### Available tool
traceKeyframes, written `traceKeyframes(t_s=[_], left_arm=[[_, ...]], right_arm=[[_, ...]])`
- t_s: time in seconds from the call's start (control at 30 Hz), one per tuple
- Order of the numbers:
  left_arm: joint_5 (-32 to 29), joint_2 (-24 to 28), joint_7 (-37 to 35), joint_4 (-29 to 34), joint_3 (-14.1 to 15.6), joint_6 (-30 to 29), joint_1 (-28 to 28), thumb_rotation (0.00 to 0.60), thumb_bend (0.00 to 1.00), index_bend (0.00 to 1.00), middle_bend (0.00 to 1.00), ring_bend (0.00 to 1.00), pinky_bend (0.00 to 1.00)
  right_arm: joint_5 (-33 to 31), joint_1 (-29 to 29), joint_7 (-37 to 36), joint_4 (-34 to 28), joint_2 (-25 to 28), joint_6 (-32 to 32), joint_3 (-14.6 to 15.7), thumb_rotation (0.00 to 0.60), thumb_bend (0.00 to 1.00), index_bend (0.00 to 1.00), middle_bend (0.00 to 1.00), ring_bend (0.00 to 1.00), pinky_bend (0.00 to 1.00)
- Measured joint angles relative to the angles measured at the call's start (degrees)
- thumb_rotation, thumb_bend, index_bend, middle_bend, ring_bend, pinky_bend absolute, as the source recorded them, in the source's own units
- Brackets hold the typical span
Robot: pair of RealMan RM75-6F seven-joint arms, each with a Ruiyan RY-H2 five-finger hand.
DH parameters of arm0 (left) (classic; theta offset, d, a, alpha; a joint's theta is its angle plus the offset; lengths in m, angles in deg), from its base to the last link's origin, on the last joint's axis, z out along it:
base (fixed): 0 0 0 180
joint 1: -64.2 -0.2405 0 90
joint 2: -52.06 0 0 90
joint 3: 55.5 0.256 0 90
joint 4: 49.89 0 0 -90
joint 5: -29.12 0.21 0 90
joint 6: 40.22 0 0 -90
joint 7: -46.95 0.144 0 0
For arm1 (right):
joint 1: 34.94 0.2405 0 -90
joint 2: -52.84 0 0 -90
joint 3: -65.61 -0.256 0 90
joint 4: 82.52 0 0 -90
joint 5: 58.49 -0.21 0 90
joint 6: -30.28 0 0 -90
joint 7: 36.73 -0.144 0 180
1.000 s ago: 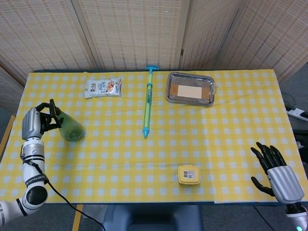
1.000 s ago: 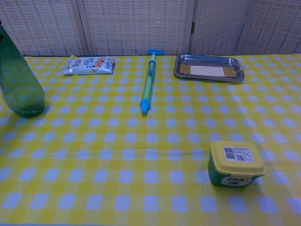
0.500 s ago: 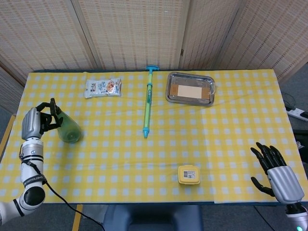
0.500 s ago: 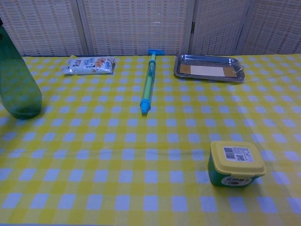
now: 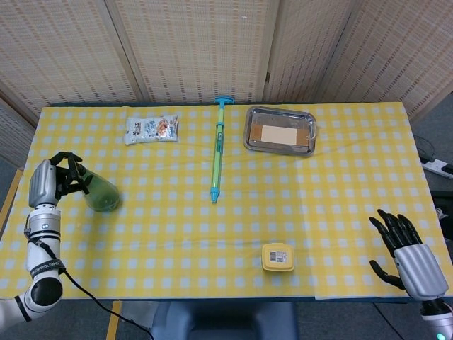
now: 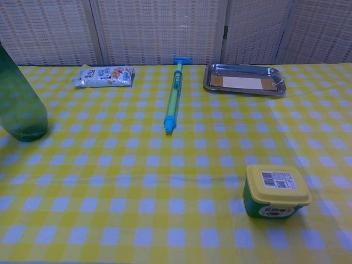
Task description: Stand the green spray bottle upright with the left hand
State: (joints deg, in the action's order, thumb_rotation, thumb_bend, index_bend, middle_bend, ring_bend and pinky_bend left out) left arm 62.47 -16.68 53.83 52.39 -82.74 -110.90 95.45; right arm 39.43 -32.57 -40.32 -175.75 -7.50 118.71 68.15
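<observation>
The green spray bottle (image 5: 101,192) is held tilted, its top leaning left, near the table's left edge; in the chest view the green spray bottle (image 6: 21,102) shows only its lower body at the far left, its top cut off. My left hand (image 5: 55,181) grips the bottle's black spray head, fingers curled round it. My right hand (image 5: 409,257) hangs open above the table's front right corner, fingers spread and holding nothing. Neither hand shows in the chest view.
A snack packet (image 5: 151,128) lies at the back left. A long green-and-blue syringe toy (image 5: 217,152) lies across the middle. A metal tray (image 5: 280,130) sits at the back right, and a yellow-lidded tub (image 5: 277,256) stands near the front edge.
The bottle has shifted slightly left, still tilted. My left hand moved slightly left with it. The right hand stayed still.
</observation>
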Motion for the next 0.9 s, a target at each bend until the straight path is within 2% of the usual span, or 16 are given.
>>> traceKeyframes(t_s=[0.57, 0.9], left_arm=[[1.4, 1.9, -4.2, -0.6, 1.5, 3.2, -2.4, 0.6, 0.25, 0.44, 1.0, 1.0, 1.0], [2.4, 2.8, -7.3, -1.4, 2.2, 5.0, -3.9, 0.6, 0.2, 0.39, 1.0, 1.0, 1.0]], right_arm=[[-0.1, 0.0, 0.5, -0.1, -0.2, 0.0, 0.0, 0.6, 0.33, 0.0, 0.0, 0.0, 0.0], [0.0, -0.1, 0.0, 0.0, -0.2, 0.4, -0.1, 0.6, 0.33, 0.0, 0.0, 0.0, 0.0]])
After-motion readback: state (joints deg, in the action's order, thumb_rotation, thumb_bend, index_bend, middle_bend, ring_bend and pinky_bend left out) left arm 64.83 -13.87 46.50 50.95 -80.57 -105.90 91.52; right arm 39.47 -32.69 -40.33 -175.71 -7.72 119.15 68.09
